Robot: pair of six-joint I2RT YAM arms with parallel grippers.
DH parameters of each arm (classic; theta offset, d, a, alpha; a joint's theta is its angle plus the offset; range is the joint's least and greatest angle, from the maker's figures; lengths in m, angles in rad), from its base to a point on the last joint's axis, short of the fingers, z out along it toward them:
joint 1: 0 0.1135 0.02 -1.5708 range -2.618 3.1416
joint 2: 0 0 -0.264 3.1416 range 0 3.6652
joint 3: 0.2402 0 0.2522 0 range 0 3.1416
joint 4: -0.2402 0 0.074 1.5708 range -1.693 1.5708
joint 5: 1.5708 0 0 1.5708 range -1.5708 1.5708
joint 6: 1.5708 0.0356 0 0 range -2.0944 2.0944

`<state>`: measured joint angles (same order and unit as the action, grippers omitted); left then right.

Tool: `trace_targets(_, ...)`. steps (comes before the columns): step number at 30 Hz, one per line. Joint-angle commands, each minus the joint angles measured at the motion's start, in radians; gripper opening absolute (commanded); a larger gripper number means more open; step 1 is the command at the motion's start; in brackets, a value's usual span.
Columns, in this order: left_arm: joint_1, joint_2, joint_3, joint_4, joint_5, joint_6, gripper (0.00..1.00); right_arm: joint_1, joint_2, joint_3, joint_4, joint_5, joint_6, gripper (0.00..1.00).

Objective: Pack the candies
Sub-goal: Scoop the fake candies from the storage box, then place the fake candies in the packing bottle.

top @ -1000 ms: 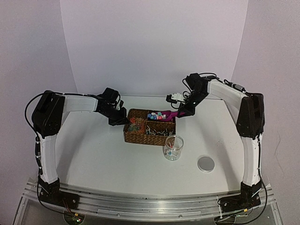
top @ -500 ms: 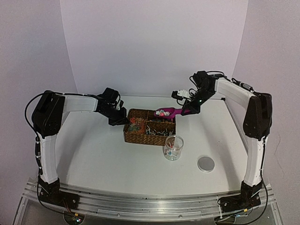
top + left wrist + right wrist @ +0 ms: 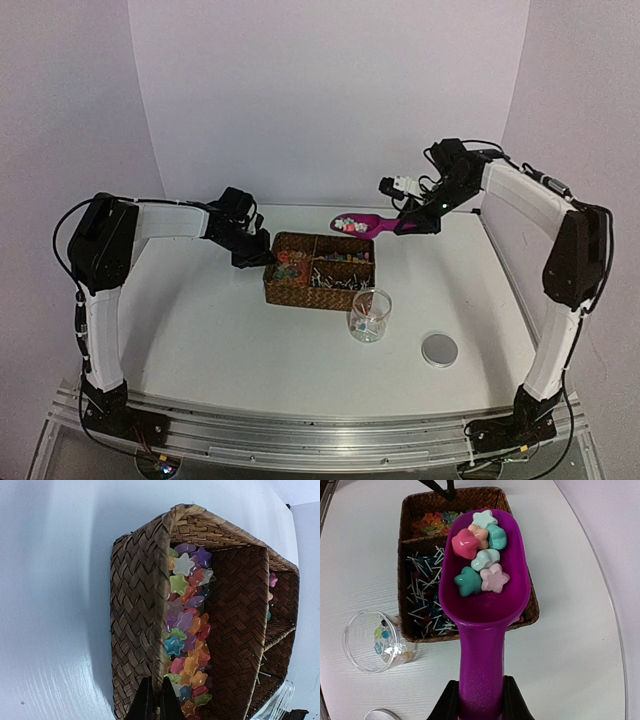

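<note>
Right pincer point(image 3: 480, 700), clamped on scoop point(image 3: 485, 605), has lifted candies point(image 3: 479, 550) clear of basket point(image 3: 290, 292); jar point(image 3: 370, 316) probably next. Left pincer point(image 3: 153, 702) pinches basket wall.

Your white surface point(image 3: 220, 330) took up the lower middle of the top view. You had three things lying directly on it. A woven basket point(image 3: 300, 296) sat flat on its base at the centre of the frame. A clear cup point(image 3: 370, 318) stood upright and open-topped just below the basket's lower right corner; you could not tell whether the two touched. A round lid point(image 3: 439, 349) lay flat to the lower right of the cup, apart from it.
</note>
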<state>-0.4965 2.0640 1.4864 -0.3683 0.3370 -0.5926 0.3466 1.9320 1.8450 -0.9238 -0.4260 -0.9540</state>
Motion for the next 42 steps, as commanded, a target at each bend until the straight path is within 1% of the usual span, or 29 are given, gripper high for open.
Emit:
trace_targets(1, -0.002, -0.001, -0.009, -0.079, 0.019, -0.018, 0.00, 0.000, -0.170, -0.078, -0.010, -0.050, -0.035, 0.00)
trace_targets(6, -0.003, -0.001, -0.015, -0.075, 0.024, -0.024, 0.00, 0.000, -0.303, -0.195, -0.089, -0.047, -0.093, 0.00)
trace_targets(11, -0.002, -0.001, -0.017, -0.073, 0.027, -0.028, 0.00, 0.000, -0.426, -0.307, -0.133, -0.049, -0.104, 0.00)
trace_targets(17, -0.002, -0.001, -0.023, -0.071, 0.030, -0.032, 0.00, 0.000, -0.517, -0.425, -0.184, 0.034, -0.137, 0.00)
trace_targets(24, -0.002, -0.006, -0.029, -0.067, 0.030, -0.036, 0.00, 0.000, -0.535, -0.476, -0.214, 0.084, -0.188, 0.00)
trace_targets(28, -0.002, -0.008, -0.029, -0.067, 0.029, -0.035, 0.00, 0.000, -0.506, -0.463, -0.217, 0.109, -0.194, 0.00)
trace_targets(32, -0.002, -0.008, -0.027, -0.066, 0.028, -0.034, 0.00, 0.000, -0.486, -0.459, -0.231, 0.188, -0.228, 0.00)
trace_targets(36, -0.001, -0.004, -0.026, -0.066, 0.028, -0.033, 0.00, 0.009, -0.464, -0.426, -0.238, 0.197, -0.249, 0.00)
trace_targets(42, 0.002, -0.001, -0.026, -0.066, 0.031, -0.035, 0.00, 0.036, -0.431, -0.398, -0.241, 0.256, -0.262, 0.00)
